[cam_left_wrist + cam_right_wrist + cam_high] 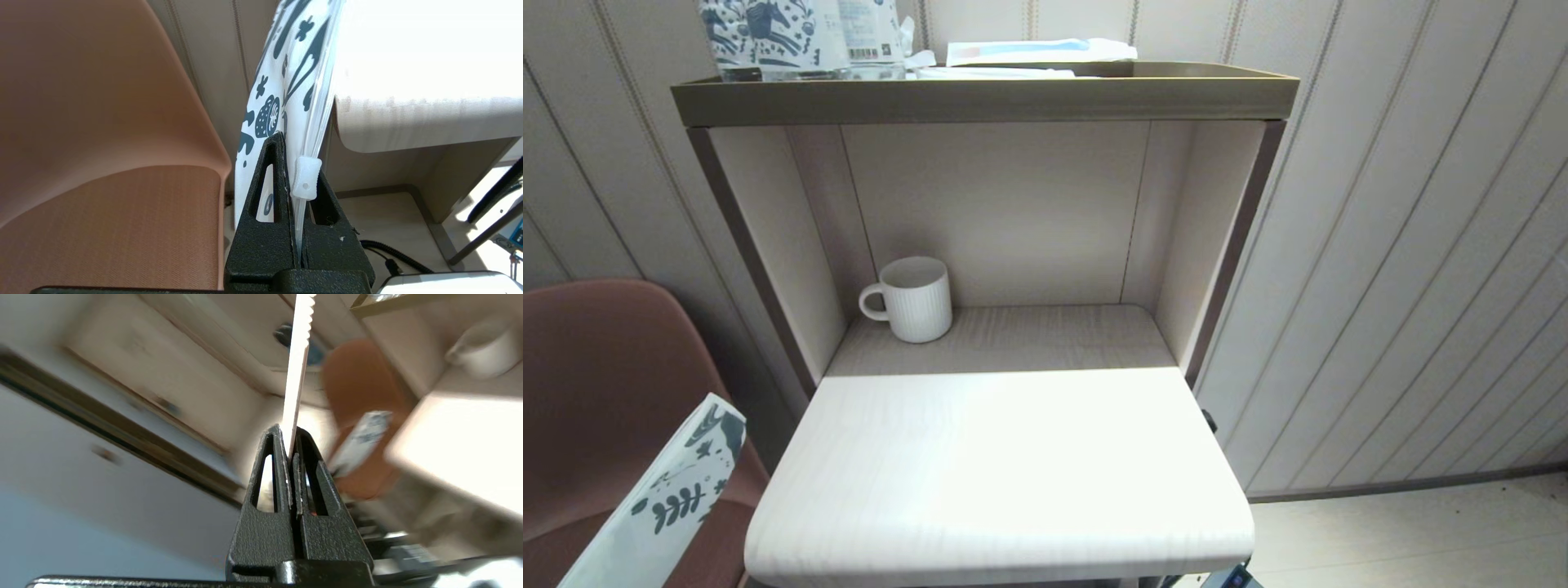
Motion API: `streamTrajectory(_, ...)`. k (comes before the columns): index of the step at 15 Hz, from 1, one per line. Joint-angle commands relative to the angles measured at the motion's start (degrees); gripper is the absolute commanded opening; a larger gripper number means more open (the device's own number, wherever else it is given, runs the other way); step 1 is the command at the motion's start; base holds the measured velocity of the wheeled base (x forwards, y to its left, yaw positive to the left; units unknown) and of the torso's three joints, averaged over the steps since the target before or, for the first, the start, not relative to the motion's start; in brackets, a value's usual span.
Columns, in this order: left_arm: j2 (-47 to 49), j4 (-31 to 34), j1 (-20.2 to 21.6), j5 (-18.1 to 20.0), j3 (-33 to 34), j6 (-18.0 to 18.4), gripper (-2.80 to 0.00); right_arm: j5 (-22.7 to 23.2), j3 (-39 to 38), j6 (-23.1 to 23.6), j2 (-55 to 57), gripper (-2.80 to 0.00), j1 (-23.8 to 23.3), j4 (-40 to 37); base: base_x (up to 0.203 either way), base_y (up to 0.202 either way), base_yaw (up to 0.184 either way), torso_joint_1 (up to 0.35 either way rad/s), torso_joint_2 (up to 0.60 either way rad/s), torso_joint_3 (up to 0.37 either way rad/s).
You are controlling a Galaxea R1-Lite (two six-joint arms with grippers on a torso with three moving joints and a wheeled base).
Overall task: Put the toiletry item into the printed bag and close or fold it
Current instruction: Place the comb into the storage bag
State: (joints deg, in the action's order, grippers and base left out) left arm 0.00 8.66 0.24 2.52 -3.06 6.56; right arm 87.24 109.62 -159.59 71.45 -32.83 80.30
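Left tool (296, 163) is clamped shut on the printed bag (286, 73), gripping it at the zip edge right by the small white zip slider (305, 179). The bag sticks up out of the tool, low at the left front corner of the bench (996, 474), in front of the brown chair (596, 392).

Right tool (291, 447) is pinched shut on a thin flat sachet (297, 367) with a serrated end, most likely the toiletry item. This tool is off to the right, out of the head view, and its own view is motion-blurred.

Step in hand, as I read it: bring the sachet across to the bag mouth. The bag looks flat and I can't tell if the zip is open.

To do it well:
- lead with the narrow end of the sachet, in line with the zip edge
- keep the left tool steady so the mouth doesn't flap
- let go only once the sachet is well inside
- then run the slider along, or fold the top over

A white ribbed mug (915, 298) sits at the back left of the bench. The horse-patterned package (768, 37) is on the top shelf (980, 98); leave both alone.
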Motion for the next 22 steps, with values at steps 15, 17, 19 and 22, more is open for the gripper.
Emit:
streamTrajectory(15,0.0,0.05,0.02,0.03,-0.02,0.03,-2.8,2.72,-45.4,-0.84,-21.82,-2.8,27.24,-3.52,0.0,0.0,0.0,0.0,0.0,0.0)
streamTrajectory(17,0.0,0.05,0.02,0.03,-0.02,0.03,-2.8,2.72,-50.28,-0.84,-26.04,-2.8,29.92,4.73,0.0,0.0,0.0,0.0,0.0,0.0)
streamTrajectory(19,0.0,0.05,0.02,0.03,-0.02,0.03,-2.8,2.72,-48.07,-0.84,-26.75,-2.8,31.94,-3.15,0.0,0.0,0.0,0.0,0.0,0.0)
streamTrajectory(22,0.0,0.05,0.02,0.03,-0.02,0.03,-2.8,2.72,-46.87,-0.84,-34.8,-2.8,32.64,-14.92,0.0,0.0,0.0,0.0,0.0,0.0)
